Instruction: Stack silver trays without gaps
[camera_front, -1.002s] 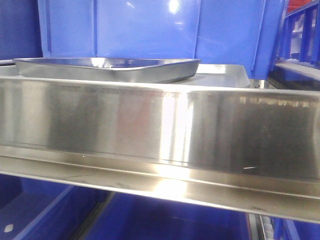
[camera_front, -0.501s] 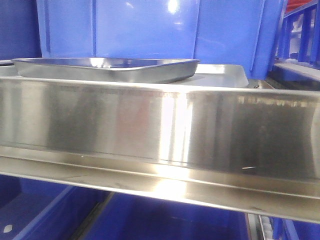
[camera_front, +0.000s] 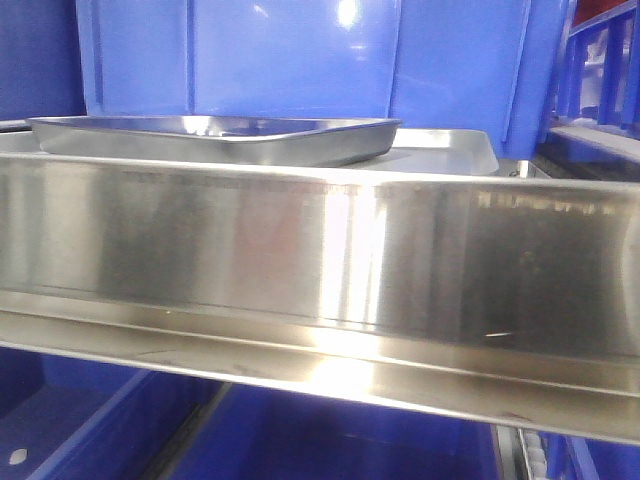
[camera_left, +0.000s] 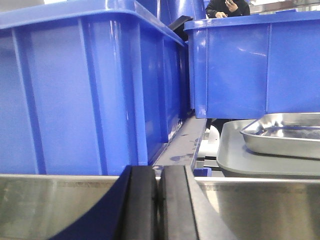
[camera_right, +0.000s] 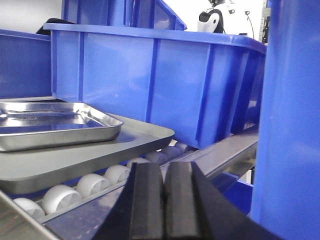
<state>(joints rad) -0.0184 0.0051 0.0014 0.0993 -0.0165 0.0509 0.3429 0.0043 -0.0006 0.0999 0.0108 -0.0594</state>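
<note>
We see a shallow shiny stainless-steel tray with rounded corners (camera_front: 215, 138) sitting inside a larger dull grey flat tray (camera_front: 450, 150), both on the shelf behind a long brushed-steel shelf rail (camera_front: 320, 250) that fills the near part of the front view. The steel tray lies left of centre there, its rim a little askew to the rail (not square with the grey tray's edge).

From the left wrist view the same steel tray (camera_left: 285, 135) is at far right, resting on the grey tray (camera_left: 240, 155), with deep blue plastic bins (camera_left: 85, 85) to the left and behind. The left gripper (camera_left: 159, 205) is at the bottom edge, its two black pads pressed together with nothing between them, well apart from the tray, just in front of the rail.

From the right wrist view the steel tray (camera_right: 55, 125) is at left on the grey tray (camera_right: 100, 155), which rides on a row of white rollers (camera_right: 95, 184). A blue bin (camera_right: 160, 85) stands behind. The right gripper (camera_right: 163, 205) is likewise clenched empty, pads touching, low in the near foreground and apart from both trays.
</note>
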